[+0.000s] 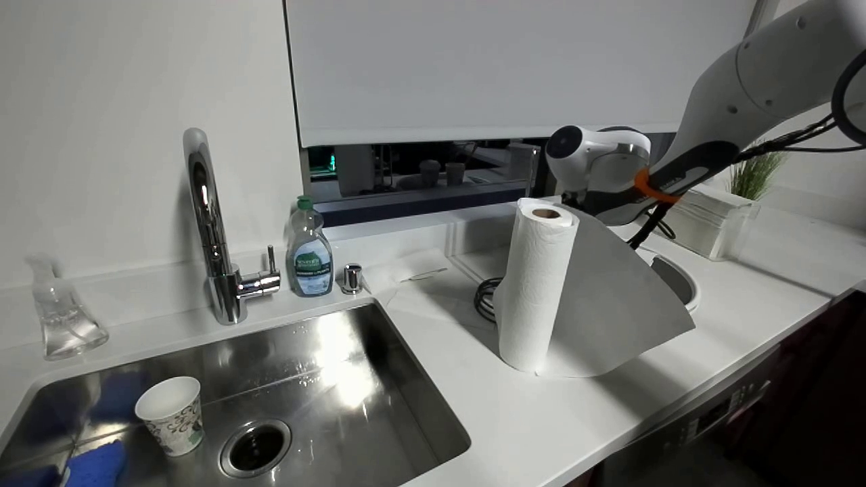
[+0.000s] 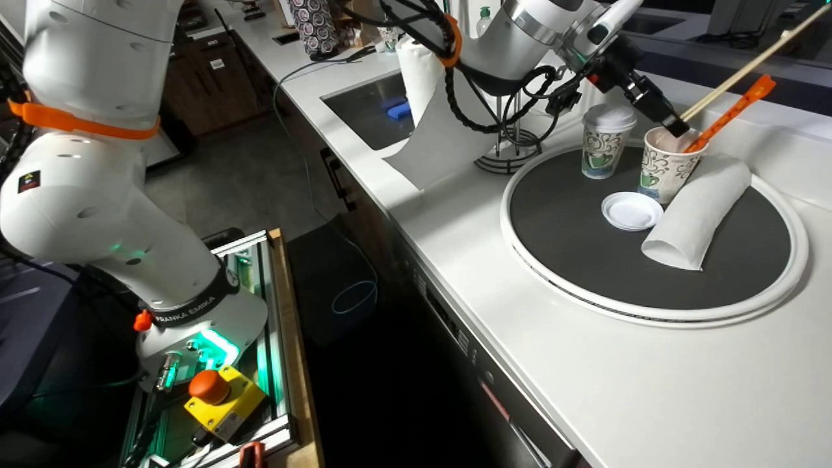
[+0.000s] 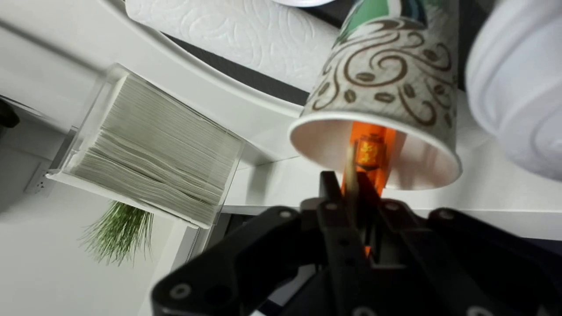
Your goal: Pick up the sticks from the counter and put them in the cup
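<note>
At the upper right of an exterior view, the robot's gripper (image 2: 676,125) stands at the mouth of a patterned paper cup (image 2: 666,169), fingers close together and seemingly pinching the pale wooden sticks (image 2: 741,75); whether one or a pair is hard to tell. They slant toward the frame's top right corner, their lower end showing against the cup's mouth in the wrist view; how deep they sit is unclear. An orange strip (image 2: 732,116) leans on the rim beside them. The likeliest trouble is tipping: the long sticks could lever the light cup over once let go, or slide out over the rim if too little is inside. Pressing lower might push the rim, and pulling away sideways might drag the strip or bump the lidded cup (image 2: 604,140) to the left. Everything here rests on a round grey turntable (image 2: 585,260), which might swing if nudged, along with white lids (image 2: 632,211) and a paper tube (image 2: 702,205). Beneath is a glossy white counter (image 2: 650,377). In an exterior view, a paper towel roll (image 1: 538,291) stands right of centre; the steel sink (image 1: 325,399), lower left, holds a second cup (image 1: 177,419) and a blue sponge (image 1: 98,465). The wrist view shows napkins (image 3: 162,145) at left.
</note>
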